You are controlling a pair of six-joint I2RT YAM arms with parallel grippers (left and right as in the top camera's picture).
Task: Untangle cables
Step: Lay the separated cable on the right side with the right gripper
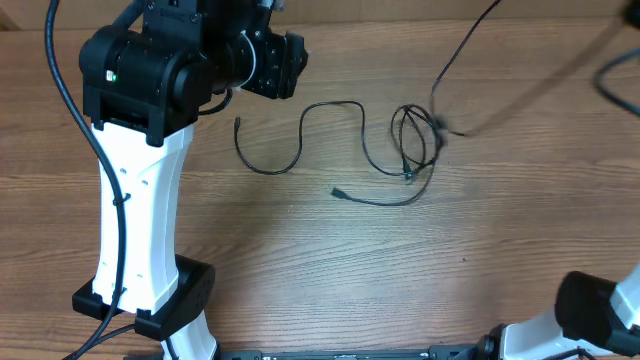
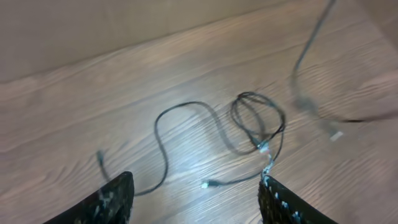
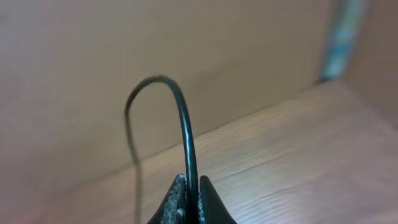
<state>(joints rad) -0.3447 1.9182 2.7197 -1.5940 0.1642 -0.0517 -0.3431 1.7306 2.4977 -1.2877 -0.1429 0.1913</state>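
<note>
Cables (image 1: 405, 172) lie looped; right pincer (image 3: 191, 182) pinches one.

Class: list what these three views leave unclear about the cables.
- Overhead: how strands cross in the coiled loops, too small.
- Overhead, left wrist: lifted cable, motion-blurred, cut off by the top edge.
- Right wrist: where the pinched cable leads beyond the right gripper; bottom edge cuts it.
</note>
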